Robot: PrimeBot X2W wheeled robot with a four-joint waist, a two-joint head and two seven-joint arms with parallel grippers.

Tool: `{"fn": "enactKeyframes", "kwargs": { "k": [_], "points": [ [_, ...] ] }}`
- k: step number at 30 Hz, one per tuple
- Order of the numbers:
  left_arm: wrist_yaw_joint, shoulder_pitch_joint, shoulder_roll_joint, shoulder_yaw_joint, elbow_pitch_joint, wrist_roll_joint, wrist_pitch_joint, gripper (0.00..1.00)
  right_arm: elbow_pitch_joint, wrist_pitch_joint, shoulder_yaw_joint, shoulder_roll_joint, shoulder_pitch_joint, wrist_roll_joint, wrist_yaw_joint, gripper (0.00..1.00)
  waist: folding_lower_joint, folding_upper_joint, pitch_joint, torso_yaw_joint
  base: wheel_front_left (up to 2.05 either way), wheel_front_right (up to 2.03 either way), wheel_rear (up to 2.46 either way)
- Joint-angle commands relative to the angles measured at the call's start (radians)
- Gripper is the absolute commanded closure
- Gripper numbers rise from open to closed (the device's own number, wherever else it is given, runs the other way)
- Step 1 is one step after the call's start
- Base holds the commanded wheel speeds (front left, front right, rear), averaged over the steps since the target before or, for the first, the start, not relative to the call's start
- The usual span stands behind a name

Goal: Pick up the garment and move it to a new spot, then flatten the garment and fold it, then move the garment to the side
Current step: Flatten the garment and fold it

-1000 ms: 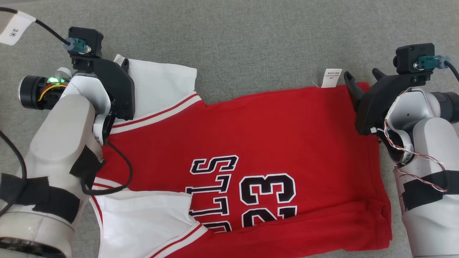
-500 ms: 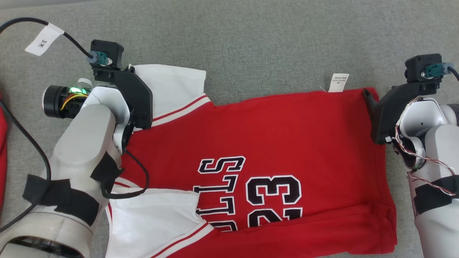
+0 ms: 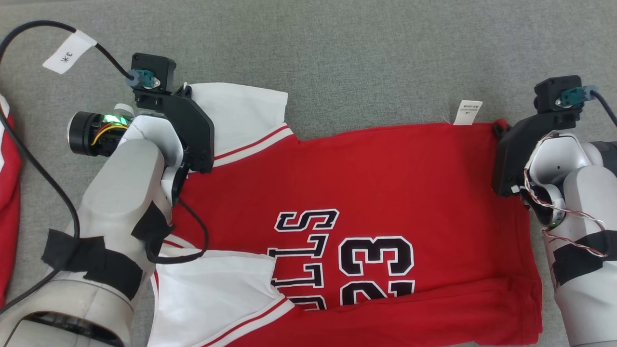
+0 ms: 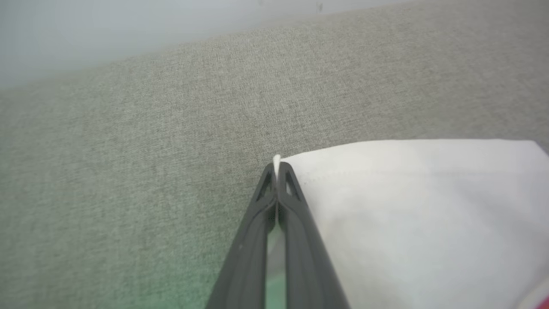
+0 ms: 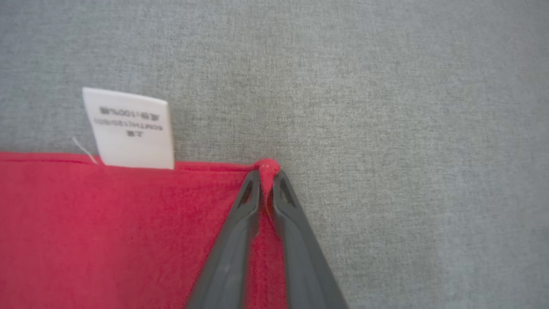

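Your jersey point(image 3: 366, 183) runs left-right, sleeves left, hem right; left tool point(image 4: 276, 169) pinches its sleeve corner, right tool point(image 5: 266, 171) its hem corner, open cloth point(image 3: 361, 58) above.

Open grey surface point(image 3: 385, 58) lies beyond the garment point(image 3: 385, 183); red cloth point(image 3: 9, 202) borders far left.

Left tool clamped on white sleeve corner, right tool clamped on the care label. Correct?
No: the right tool is shut on the garment's red corner, not the care label beside it, per the right wrist view. Left tool on the white sleeve stands.
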Motion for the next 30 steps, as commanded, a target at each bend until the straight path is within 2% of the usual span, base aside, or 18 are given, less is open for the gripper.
{"fn": "enactKeyframes", "kwargs": {
  "k": [1, 8, 10, 16, 25, 30],
  "points": [
    [-0.003, 0.011, -0.005, -0.004, 0.015, -0.002, -0.004, 1.00, 0.029, 0.005, 0.008, -0.006, 0.019, 0.004, -0.003, 1.00, 0.0001, 0.0001, -0.003, 0.003, 0.00, 0.00, 0.00],
    [0.015, 0.040, -0.035, 0.051, -0.003, -0.061, -0.146, 1.00, 0.014, -0.054, -0.027, -0.035, 0.063, 0.004, -0.003, 1.00, 0.0001, 0.0001, -0.048, 0.041, 0.00, 0.00, 0.00],
    [0.012, 0.068, -0.048, 0.054, -0.017, -0.074, -0.211, 1.00, -0.006, -0.079, -0.051, -0.036, 0.104, 0.006, -0.003, 1.00, 0.0001, 0.0001, -0.084, 0.061, 0.00, 0.00, 0.00],
    [0.007, 0.162, -0.054, 0.052, -0.043, -0.083, -0.322, 1.00, -0.039, -0.127, -0.039, -0.027, 0.180, -0.020, -0.003, 1.00, 0.0001, 0.0001, -0.174, 0.080, 0.00, 0.00, 0.00],
    [0.011, 0.354, -0.040, 0.069, -0.152, -0.109, -0.386, 1.00, -0.020, -0.189, -0.002, -0.047, 0.300, -0.019, -0.003, 1.00, 0.0001, 0.0001, -0.312, 0.116, 0.00, 0.00, 0.00],
    [0.017, 0.484, -0.017, 0.083, -0.233, -0.132, -0.380, 1.00, -0.013, -0.174, 0.055, -0.075, 0.368, -0.017, -0.003, 1.00, 0.0001, 0.0001, -0.376, 0.122, 0.00, 0.00, 0.00]
  ]
}}
